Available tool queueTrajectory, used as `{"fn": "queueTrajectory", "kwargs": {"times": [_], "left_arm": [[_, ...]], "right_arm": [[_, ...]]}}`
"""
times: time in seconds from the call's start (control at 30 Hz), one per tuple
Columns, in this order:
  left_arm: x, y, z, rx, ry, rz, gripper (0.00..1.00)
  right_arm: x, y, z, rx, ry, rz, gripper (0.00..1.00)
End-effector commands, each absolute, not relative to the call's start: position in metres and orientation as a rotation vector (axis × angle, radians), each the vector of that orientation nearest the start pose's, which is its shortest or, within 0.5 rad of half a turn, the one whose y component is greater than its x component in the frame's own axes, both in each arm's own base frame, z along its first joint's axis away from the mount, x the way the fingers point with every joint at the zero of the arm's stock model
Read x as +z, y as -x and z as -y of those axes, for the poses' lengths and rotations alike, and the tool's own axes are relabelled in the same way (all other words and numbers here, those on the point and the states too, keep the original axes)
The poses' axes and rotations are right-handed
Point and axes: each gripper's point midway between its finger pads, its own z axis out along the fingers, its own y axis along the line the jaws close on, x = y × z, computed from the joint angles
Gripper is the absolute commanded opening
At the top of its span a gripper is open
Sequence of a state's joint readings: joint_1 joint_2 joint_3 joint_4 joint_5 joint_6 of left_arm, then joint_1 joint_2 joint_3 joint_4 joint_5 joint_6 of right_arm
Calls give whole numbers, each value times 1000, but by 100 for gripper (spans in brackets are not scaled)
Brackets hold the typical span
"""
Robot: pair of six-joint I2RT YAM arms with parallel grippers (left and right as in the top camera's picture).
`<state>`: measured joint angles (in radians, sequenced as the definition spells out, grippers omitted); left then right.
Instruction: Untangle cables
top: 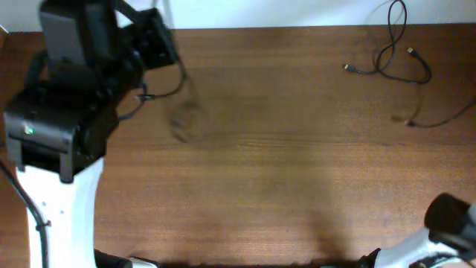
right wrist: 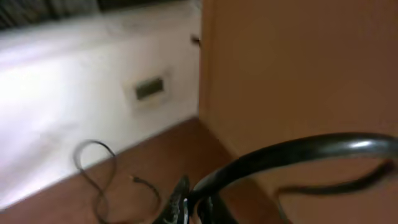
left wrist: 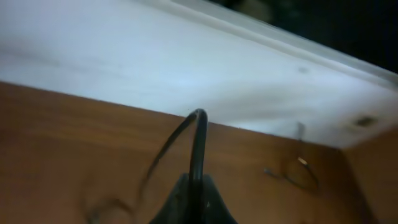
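The left claw (left wrist: 191, 182) is seen closed on a thin cable strand (left wrist: 198, 146). The strand rises steeply from between the fingers toward the white rear wall (top: 297, 13), then folds back down and to the left. From overhead, a slack part of it hangs as a small loop just beside the left arm (top: 67, 97), near the bench's (top: 268, 179) rear left corner.

A wide stretch of brown bench is left open across the middle and front.

Toward the rear right corner one loose cable is spread on the bench. One tall loop is set with its long axis running toward the rear edge, and a small plug (top: 348, 68) points left. A further strand is drawn rightward to the right edge of the overhead view. The looped cable lies close to the rear edge and well apart from the left claw.

The right arm (top: 450, 216) is found at the front right corner. The right claw (right wrist: 189, 208) appears closed on an arching cable (right wrist: 298, 151), which sweeps up and out to the right. How tightly it is gripped cannot be told through the blur.
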<state>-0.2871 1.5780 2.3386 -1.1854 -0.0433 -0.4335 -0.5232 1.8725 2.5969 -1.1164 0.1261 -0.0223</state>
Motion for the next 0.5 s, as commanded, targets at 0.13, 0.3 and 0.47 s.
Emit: {"fn": "queueTrajectory", "kwargs": {"times": [0.13, 0.3, 0.47], "left_arm": [[547, -329, 166, -624, -35, -1822, 0], [548, -333, 171, -634, -42, -1812, 0], [548, -333, 173, -640, -46, -1812, 0]], "right_arm": [[407, -441, 307, -312, -577, -2002, 4], [516, -365, 336, -465, -590, -1714, 4], [500, -382, 367, -495, -564, -1712, 4]]}}
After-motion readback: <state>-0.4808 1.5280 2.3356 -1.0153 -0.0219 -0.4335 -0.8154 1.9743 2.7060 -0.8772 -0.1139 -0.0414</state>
